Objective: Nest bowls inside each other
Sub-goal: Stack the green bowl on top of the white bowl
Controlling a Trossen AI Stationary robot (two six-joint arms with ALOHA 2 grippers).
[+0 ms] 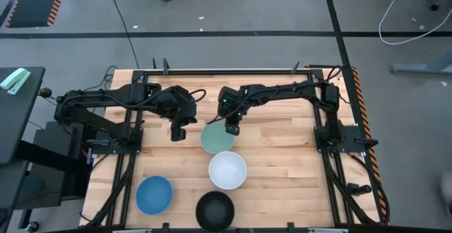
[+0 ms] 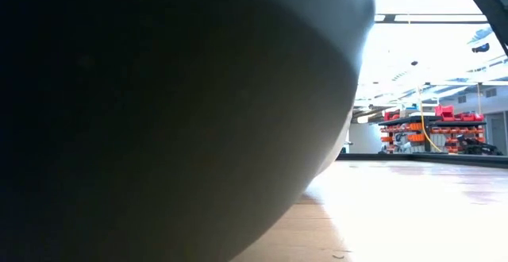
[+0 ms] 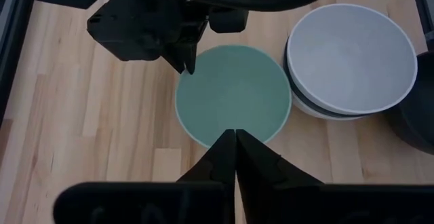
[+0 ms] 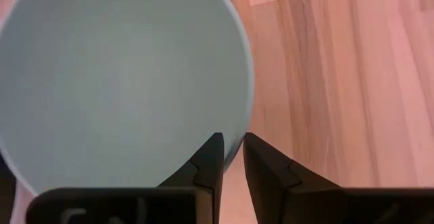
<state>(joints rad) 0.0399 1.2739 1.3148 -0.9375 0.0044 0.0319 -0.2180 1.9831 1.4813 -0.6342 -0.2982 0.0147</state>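
Note:
A mint green bowl (image 1: 215, 140) (image 3: 234, 91) (image 4: 122, 81) sits mid-table. My right gripper (image 1: 232, 128) (image 4: 232, 146) is at its far right rim, part open, and also shows in the left wrist view (image 3: 186, 64). My left gripper (image 1: 179, 133) (image 3: 235, 134) is shut and hovers just left of the green bowl, apart from it in the high view. A white bowl (image 1: 227, 170) (image 3: 349, 54) stands nearer, seemingly nested in a second white one. A blue bowl (image 1: 154, 194) and a black bowl (image 1: 215, 210) stand at the near edge. My right gripper straddles the green bowl's rim (image 4: 245, 125) on its far right side, with one finger inside the bowl and one outside. The fingers come from above, pointing down. The bowl stays level and upright; I cannot tell whether it is off the table.
The black bowl (image 2: 175, 111) stands close to the low camera and fills most of that view. Bare wood (image 1: 282, 162) lies right of the bowls and around the green one. Metal frames (image 1: 332, 138) run along both table sides.

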